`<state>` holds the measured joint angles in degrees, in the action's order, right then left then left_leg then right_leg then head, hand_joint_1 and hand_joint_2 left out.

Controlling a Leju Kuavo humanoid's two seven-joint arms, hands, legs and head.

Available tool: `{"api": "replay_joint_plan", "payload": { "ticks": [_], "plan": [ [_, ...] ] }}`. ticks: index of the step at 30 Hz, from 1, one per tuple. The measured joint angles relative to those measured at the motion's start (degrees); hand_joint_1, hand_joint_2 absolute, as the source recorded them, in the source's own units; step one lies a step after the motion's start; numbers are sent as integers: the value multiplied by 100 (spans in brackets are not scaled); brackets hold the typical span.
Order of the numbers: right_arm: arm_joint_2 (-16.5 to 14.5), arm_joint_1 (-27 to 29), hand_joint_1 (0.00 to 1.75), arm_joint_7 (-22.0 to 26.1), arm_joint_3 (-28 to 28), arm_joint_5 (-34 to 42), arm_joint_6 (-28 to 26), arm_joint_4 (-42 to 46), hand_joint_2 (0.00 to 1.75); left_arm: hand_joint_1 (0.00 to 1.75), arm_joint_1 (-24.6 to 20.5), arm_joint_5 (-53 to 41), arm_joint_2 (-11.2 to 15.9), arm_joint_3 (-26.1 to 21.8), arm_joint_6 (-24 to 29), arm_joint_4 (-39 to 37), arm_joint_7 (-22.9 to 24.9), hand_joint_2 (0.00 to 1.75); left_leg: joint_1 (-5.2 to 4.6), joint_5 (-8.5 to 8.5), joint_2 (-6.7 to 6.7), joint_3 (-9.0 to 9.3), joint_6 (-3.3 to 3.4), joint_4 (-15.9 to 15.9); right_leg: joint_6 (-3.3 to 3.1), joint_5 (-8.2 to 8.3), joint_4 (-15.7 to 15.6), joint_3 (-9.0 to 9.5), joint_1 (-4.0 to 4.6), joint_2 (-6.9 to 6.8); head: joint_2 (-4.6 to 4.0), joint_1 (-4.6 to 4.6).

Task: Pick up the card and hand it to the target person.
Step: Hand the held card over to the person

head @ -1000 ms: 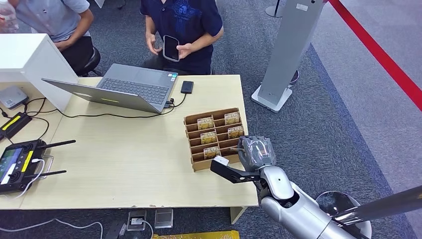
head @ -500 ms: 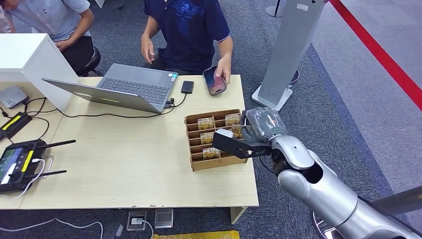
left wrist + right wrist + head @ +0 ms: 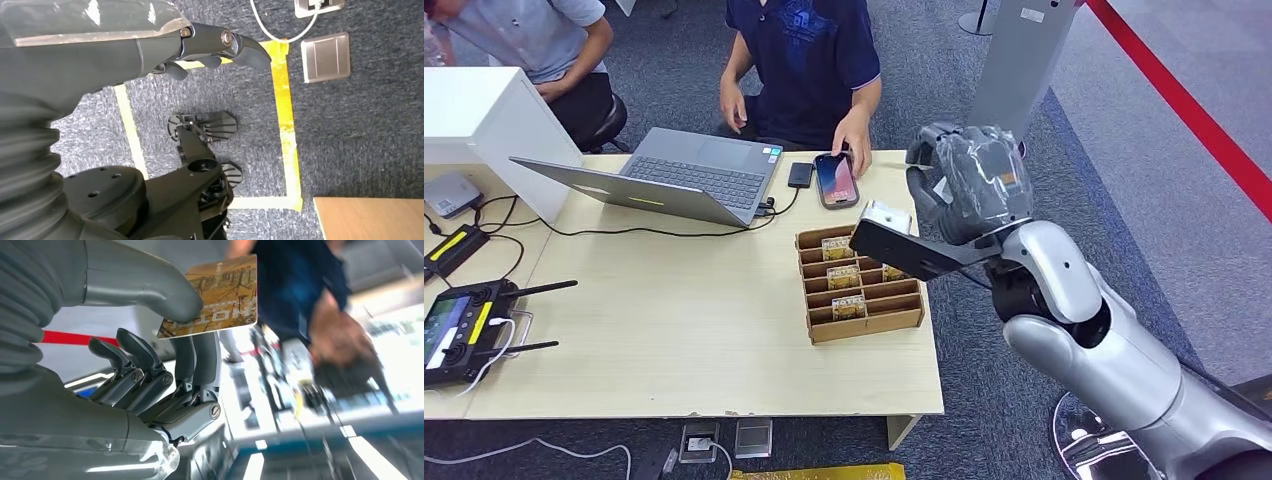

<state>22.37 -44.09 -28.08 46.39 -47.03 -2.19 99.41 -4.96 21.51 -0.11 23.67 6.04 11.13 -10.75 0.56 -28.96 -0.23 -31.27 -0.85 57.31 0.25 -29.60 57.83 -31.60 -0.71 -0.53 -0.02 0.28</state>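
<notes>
My right hand is raised above the table's far right corner, beyond the right side of the wooden card holder. In the right wrist view the thumb and fingers pinch a yellow-brown printed card, held up in front of a blurred person in a dark blue shirt. That person sits across the table, one hand on a phone lying on the tabletop. More cards stand in the holder's slots. My left hand hangs over the carpet, fingers loose, holding nothing.
A laptop and a small black device sit at the table's far side. At the left are a white box and a remote controller. A second person sits far left. A grey stand rises right of the table.
My right hand rose from the holder's near right side and moved away from me toward the person. The person lowered the phone from chest height onto the table.
</notes>
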Motion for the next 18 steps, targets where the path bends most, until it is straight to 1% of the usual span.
{"api": "replay_joint_plan", "payload": {
  "ticks": [3, 7, 9, 12, 18],
  "plan": [
    [-230, -61, 169, 262, 68, -298, -703, -512, 175, 0, -73, 2, -36, 66, 1, 2, 38, 175, 1, 2, -6, -2, 1, 0, 0, 0, 1, 2, 1, -6, 0, -13],
    [-558, -73, 169, 596, 158, -887, -1924, -1424, 175, 0, -128, 7, -77, 161, -3, 2, 91, 175, 1, 5, -12, -5, 1, 0, 0, 0, 3, 1, 1, -10, 0, -2],
    [-707, -81, 169, 689, 185, -1116, -2369, -1879, 175, 0, -151, 7, -92, 208, -5, 2, 107, 175, 0, 5, -13, -5, 1, 0, 0, 0, 3, 1, 0, -10, 0, 2],
    [-889, -90, 169, 736, 218, -1246, -2612, -2422, 175, 0, -169, 10, -105, 265, -4, 2, 112, 175, 0, 5, -13, -5, 1, 0, 1, 0, 2, -1, 0, -10, 0, 1],
    [-1162, -128, 169, 809, 231, -1197, -2799, -3246, 175, 0, -176, 63, -111, 347, -3, 2, 107, 175, 1, 5, -13, -4, 1, 0, 0, 0, 2, -2, 1, -9, 0, -5]
  ]
}}
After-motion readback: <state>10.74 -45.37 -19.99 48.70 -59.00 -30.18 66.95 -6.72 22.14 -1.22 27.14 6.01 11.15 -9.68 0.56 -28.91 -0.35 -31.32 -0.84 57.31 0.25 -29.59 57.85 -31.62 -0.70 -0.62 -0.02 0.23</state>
